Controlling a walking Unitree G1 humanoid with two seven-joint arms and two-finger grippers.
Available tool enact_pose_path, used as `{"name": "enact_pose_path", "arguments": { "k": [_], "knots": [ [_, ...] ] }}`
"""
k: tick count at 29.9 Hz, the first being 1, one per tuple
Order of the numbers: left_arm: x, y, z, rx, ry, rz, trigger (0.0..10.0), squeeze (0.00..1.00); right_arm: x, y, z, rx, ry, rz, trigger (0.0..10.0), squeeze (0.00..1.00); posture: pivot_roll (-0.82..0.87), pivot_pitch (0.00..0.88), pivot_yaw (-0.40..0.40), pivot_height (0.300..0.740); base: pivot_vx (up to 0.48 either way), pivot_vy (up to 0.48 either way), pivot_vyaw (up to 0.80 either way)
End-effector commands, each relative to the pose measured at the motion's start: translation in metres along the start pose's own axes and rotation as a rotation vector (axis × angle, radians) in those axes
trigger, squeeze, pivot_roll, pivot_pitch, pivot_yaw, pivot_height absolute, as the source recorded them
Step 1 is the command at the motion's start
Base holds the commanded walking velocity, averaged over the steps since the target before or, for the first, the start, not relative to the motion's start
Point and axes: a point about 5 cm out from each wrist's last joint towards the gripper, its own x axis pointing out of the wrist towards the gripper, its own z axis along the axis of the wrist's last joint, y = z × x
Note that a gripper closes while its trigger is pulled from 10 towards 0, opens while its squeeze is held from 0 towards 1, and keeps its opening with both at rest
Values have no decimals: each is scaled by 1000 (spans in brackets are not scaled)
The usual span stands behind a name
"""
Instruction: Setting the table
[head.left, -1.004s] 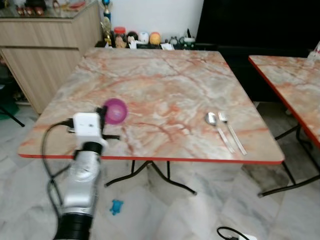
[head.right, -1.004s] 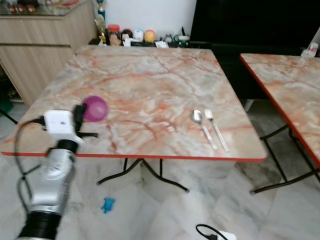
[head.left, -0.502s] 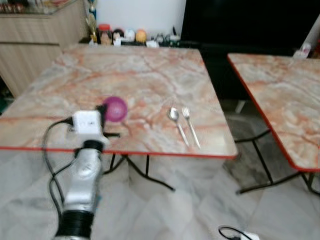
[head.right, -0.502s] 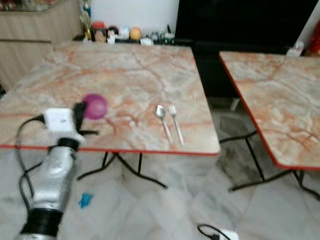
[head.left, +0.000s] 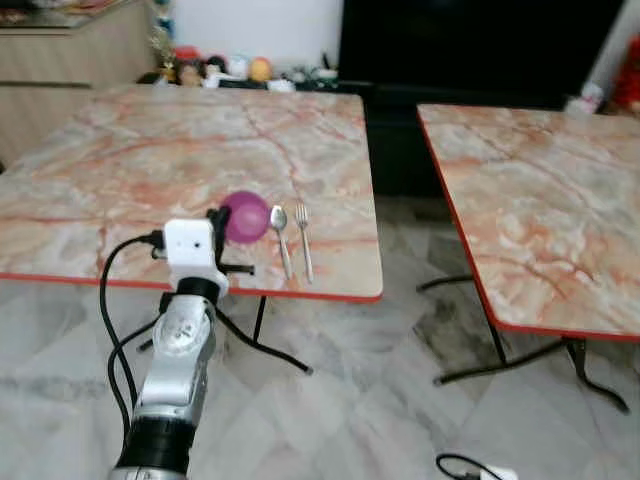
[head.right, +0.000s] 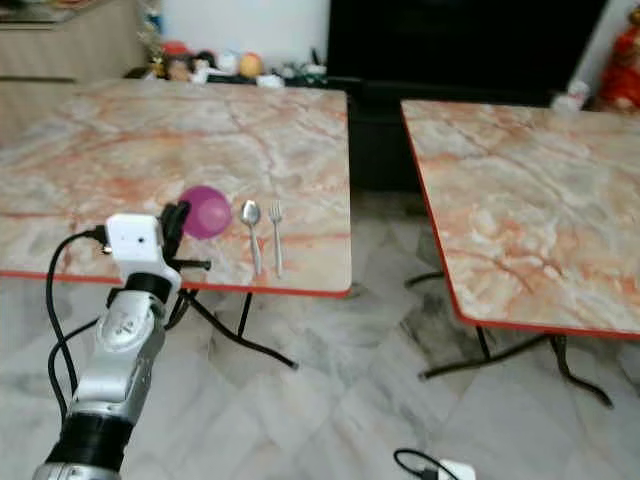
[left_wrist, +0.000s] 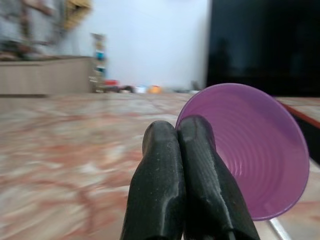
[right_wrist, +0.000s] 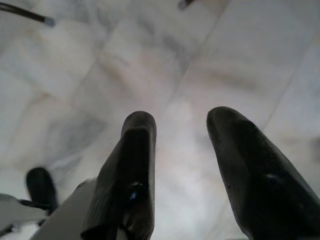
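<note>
My view has swung to the right since a moment ago, so the marble-patterned tabletop with the red edge (head.left: 120, 160) now sits on my left and a second marble tabletop (head.left: 540, 200) fills the right side. My left gripper (left_wrist: 181, 145) is still out in front with its black fingers (left_wrist: 200, 170) pressed tight on the rim of the small round purple plastic bowl (head.left: 245, 216), held up over the near edge of the first tabletop. Just beside the bowl, a metal spoon (head.left: 281, 235) and a metal fork (head.left: 303, 238) lie side by side near the front right corner. A wide strip of grey marble floor (head.left: 400, 330) runs between the two tabletops. My right gripper (right_wrist: 180, 150) hangs over the floor with its fingers spread apart, grasping nothing.
</note>
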Motion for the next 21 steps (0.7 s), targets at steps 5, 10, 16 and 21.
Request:
{"name": "enact_pose_path", "arguments": {
  "k": [5, 10, 16, 21],
  "knots": [
    [-1, 2, -1, 14, 12, -2, 10000, 0, 1, 3, 1, 22, -5, 9, 10000, 0, 118, 0, -55, 740, 0, -465, 0],
    [-2, 5, -4, 21, 28, -5, 10000, 0, 1, 4, 2, 26, -4, 9, 10000, 0, 123, 0, -43, 740, 0, -461, 0],
    [4, 7, -1, 32, 30, -40, 10000, 0, 2, 11, 2, 49, -3, 9, 10000, 0, 128, 0, -8, 740, 0, -461, 0],
    [7, 5, 1, 36, 30, -65, 10000, 0, 1, 14, 1, 62, -5, 8, 10000, 0, 127, 0, 19, 740, 0, -459, 0]
  ]
}}
